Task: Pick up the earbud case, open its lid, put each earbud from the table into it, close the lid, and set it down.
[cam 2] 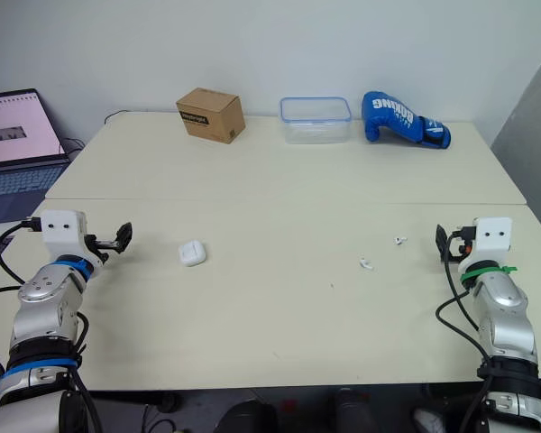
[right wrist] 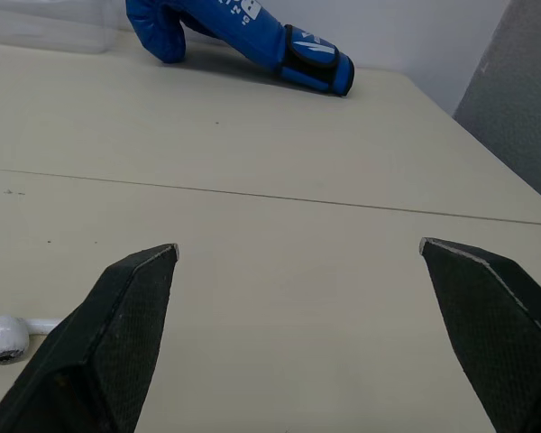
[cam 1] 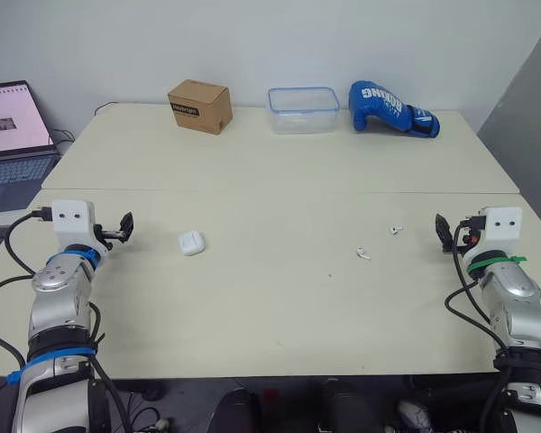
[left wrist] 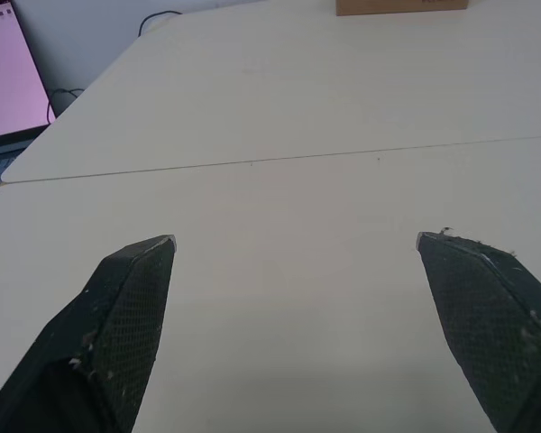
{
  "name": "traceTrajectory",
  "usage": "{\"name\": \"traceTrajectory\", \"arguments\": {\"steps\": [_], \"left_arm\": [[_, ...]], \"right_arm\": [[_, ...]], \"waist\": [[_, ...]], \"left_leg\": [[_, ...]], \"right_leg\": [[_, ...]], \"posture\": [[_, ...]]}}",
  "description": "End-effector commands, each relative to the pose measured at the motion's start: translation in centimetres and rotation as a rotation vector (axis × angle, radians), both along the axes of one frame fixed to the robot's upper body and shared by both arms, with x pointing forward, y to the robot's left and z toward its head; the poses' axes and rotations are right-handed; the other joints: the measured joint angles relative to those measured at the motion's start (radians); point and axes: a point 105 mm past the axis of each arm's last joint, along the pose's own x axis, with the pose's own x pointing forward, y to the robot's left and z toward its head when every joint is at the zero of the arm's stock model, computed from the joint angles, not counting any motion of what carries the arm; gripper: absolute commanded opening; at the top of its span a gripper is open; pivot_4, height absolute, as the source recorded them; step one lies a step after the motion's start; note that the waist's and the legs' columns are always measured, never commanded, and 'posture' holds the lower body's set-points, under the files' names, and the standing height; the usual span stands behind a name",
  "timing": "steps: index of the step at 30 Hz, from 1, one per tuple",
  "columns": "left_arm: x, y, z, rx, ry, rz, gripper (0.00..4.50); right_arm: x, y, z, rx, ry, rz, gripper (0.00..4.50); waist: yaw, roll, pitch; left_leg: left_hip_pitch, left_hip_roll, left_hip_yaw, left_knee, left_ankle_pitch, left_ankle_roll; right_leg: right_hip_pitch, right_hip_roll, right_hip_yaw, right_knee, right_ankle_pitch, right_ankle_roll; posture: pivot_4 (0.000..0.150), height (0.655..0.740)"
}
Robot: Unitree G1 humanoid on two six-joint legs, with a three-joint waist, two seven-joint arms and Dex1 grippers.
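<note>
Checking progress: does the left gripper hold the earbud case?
No, the earbud case lies on the table, apart from the left gripper.

We recorded the earbud case [cam 1: 191, 243] as smooth white plastic, the table [cam 1: 270, 307] as matt. We listed a cardboard box [cam 1: 199, 105] and a clear plastic tub [cam 1: 303, 110].

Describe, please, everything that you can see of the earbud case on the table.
The earbud case is small, white and rounded, and it looks like smooth, glossy plastic. Its lid looks shut. It lies flat on the near table, towards the robot's left side. Nothing touches it but the tabletop. The open left claw hangs beside it, clearly apart from it.
</note>
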Motion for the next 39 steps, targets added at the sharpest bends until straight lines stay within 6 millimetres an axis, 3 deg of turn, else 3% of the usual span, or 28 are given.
{"name": "traceTrajectory", "arguments": {"steps": [1,10,15,19,22,25,27,30,35,39], "left_arm": [[-0.4,1.1,1.7,-0.004,-0.05,0.017,4.48],[-0.4,1.4,2.4,0.025,-0.06,-0.001,4.48],[-0.3,0.9,3.4,0.005,-0.065,-0.084,4.48],[-0.2,-1.2,5.9,0.006,-0.047,-0.313,4.48],[-0.4,-3.8,6.9,-0.003,0.051,-0.536,4.48],[-1.3,-6.7,6.5,0.012,0.184,-0.755,4.48],[-1.7,-8.5,5.8,0.039,0.282,-0.884,4.48],[-1.7,-9.8,4.3,0.13,0.413,-0.993,4.48],[-0.6,-10.1,2.6,0.261,0.53,-1.063,4.48],[0.3,-10.3,1.6,0.335,0.583,-1.083,4.48]], "right_arm": [[0.0,-0.9,2.0,-0.001,-0.068,-0.03,4.5],[0.2,-1.4,2.8,0.035,-0.092,-0.043,4.5],[0.6,-0.5,3.3,0.004,-0.098,0.0,4.5],[1.5,3.9,4.1,-0.103,-0.091,0.212,4.5],[1.9,8.8,5.2,-0.1,-0.106,0.447,4.5],[1.4,13.9,6.1,-0.025,-0.114,0.69,4.5],[-0.1,18.1,6.7,0.036,-0.102,0.914,4.5],[-2.2,22.6,7.0,0.107,-0.07,1.15,4.5],[-4.8,26.7,6.5,0.064,-0.001,1.391,4.5],[-6.2,28.5,6.1,0.002,0.031,1.488,4.5]], "waist": [[0.0,0.0,0.0],[0.0,0.0,0.0],[0.0,0.0,0.0],[-0.003,0.0,0.0],[-0.003,0.0,0.0],[-0.002,0.0,0.0],[-0.002,0.0,0.0],[-0.001,0.0,0.0],[0.004,0.0,0.0],[0.006,0.0,0.0]], "left_leg": [[0.0,0.0,0.0,0.0,0.0,0.0],[0.0,0.0,0.0,0.0,0.0,0.0],[0.0,0.0,0.0,0.0,0.0,0.0],[0.0,0.0,0.0,0.0,0.0,0.0],[0.0,0.0,0.0,0.0,0.0,0.0],[0.0,0.0,0.0,0.0,0.0,0.0],[0.0,0.0,0.0,0.0,0.0,0.0],[-0.001,0.0,-0.001,0.0,0.0,0.001],[-0.001,-0.001,-0.002,0.002,-0.002,0.005],[-0.003,-0.001,-0.002,0.002,-0.003,0.005]], "right_leg": [[0.0,0.0,0.0,0.0,0.0,0.0],[0.0,0.0,0.0,0.0,0.0,0.0],[0.0,0.0,0.0,0.0,0.0,0.0],[0.0,0.0,0.0,0.0,0.0,0.0],[0.0,0.001,0.0,0.0,0.0,0.0],[0.0,0.001,0.0,0.0,0.0,0.0],[0.0,0.001,0.0,0.0,-0.001,0.001],[0.0,0.002,0.0,0.0,-0.001,0.001],[0.0,0.004,0.0,0.001,-0.001,0.001],[-0.002,0.003,0.0,0.0,-0.001,0.001]], "posture": [[0.15,0.74],[0.15,0.74],[0.15,0.74],[0.15,0.74],[0.15,0.74],[0.15,0.74],[0.15,0.74],[0.15,0.74],[0.15,0.74],[0.15,0.74]]}}
